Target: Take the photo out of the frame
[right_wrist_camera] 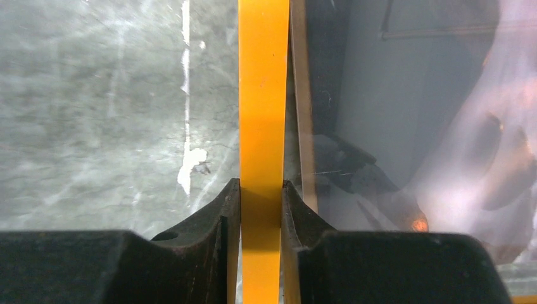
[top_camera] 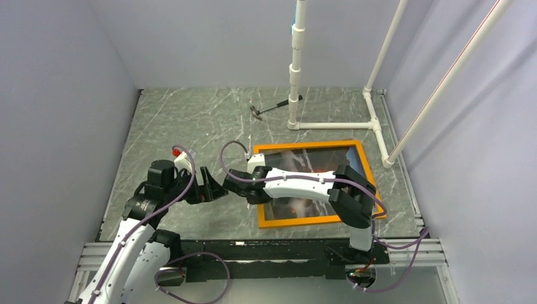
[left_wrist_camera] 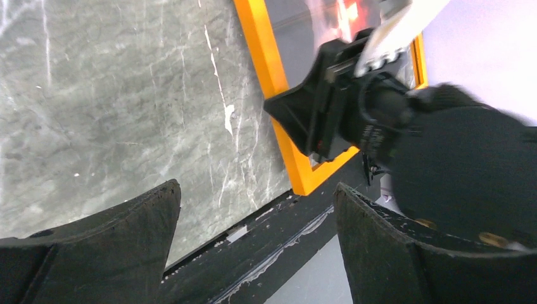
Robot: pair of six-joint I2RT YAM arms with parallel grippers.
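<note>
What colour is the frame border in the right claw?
Bright orange; the frame shows best in the right wrist view.

Overhead and wrist close-ups, frame (top_camera: 297, 221) shared

Bright, even light; reflections veil the photo (right_wrist_camera: 443, 126); wrist views blur up close.

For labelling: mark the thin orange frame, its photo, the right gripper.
Thin orange rectangular frame (right_wrist_camera: 263, 95): right wrist view, left rail.
Glossy photo (top_camera: 320, 157): top view, upper part.
Right gripper (right_wrist_camera: 261, 193): right wrist view, between fingers.
</note>
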